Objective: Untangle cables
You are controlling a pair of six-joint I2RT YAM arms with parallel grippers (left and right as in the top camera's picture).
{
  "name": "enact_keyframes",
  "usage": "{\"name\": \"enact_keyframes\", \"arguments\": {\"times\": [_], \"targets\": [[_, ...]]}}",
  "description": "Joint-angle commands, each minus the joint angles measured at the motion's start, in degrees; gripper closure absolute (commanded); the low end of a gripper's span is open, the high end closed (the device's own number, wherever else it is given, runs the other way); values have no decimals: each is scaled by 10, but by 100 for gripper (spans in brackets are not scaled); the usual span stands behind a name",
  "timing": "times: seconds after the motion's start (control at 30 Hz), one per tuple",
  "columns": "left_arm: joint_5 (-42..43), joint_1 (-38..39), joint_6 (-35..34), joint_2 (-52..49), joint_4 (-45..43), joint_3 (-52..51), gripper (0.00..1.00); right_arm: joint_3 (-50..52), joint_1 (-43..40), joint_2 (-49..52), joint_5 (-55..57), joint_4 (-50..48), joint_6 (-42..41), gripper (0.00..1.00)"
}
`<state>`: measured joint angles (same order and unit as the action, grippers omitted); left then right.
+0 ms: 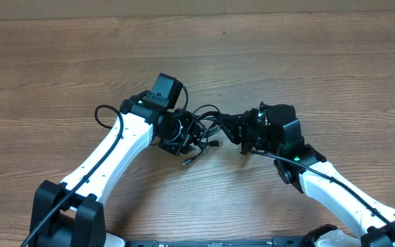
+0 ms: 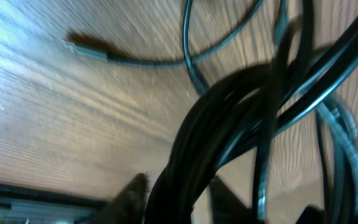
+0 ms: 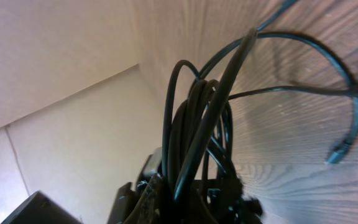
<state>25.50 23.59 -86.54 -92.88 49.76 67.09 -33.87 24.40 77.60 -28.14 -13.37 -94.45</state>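
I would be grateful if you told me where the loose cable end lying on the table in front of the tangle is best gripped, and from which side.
Probably grip the loose cable just behind its plug, coming down from above on the side nearest the robot's base. That stretch sticks out alone on the table, clear of the bundle.

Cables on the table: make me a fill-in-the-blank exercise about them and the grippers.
The cables form a tangled bundle ___ the left gripper and right gripper.
Their colour is ___.
The right gripper is ___ on the bundle.
The table is made of ___.
Missing: between; black; shut; wood.
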Motion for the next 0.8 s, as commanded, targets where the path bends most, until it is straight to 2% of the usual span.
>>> {"name": "enact_keyframes", "arguments": {"times": [0.0,0.23,0.27,0.37,0.57,0.77], "targets": [[-58,0,-14,11,-8,-2,75,-16,-1,-14,-7,13,-3,96],[-64,0,-189,11,-12,-2,72,-16,-1,-14,-51,12,-3,96],[-64,0,-230,11,-12,-2,72,-16,0,-14,-59,13,-3,96],[-67,-2,-285,11,-16,-2,70,-16,0,-14,-65,26,-2,96],[-85,-27,-313,11,-48,-2,75,-15,0,-14,-66,90,2,96],[-85,-37,-330,11,-63,-2,72,-15,0,-14,-69,92,2,96]]}}
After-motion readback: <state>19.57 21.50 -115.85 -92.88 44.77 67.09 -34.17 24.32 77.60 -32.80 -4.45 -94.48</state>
